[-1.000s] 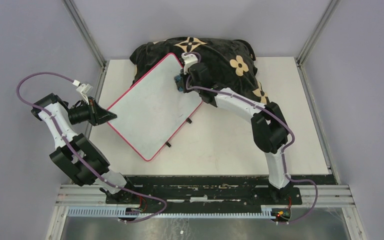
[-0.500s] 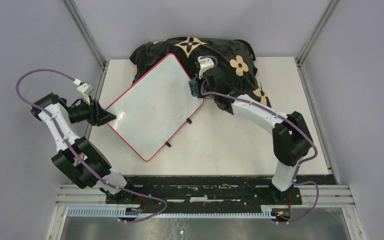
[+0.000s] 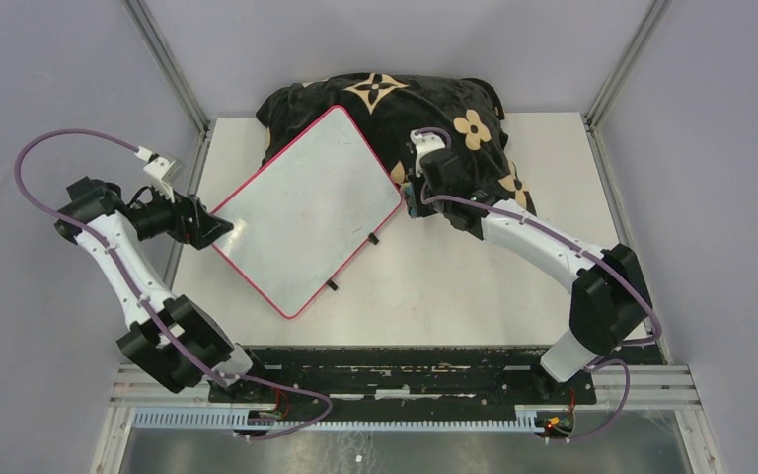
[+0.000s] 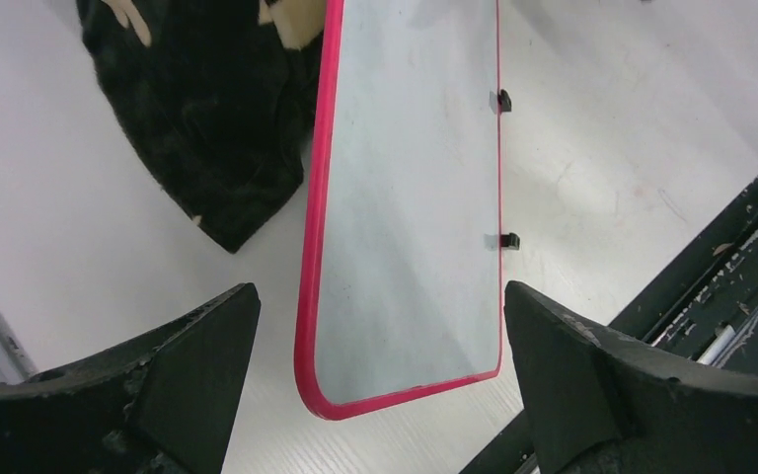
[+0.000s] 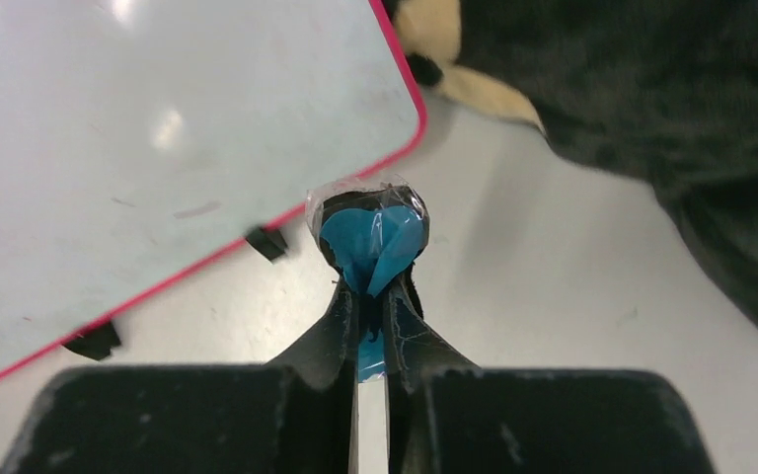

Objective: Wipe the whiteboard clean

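Pink-rimmed whiteboard sits centre-left on the tabletop, its 12 o'clock corner propped on the black floral cushion. We note the left gripper at its 9 o'clock corner, jaws wide apart, gripping nothing. Right gripper, by the 3 o'clock corner, pinches a blue wad.

Whiteboard: large, rectangular, white, with a thin pink-red rim and rounded corners. It lies face up, turned diagonally on the table, its far corner propped on the black floral cushion. Small black feet project along its right edge. The surface shows only faint smudges.
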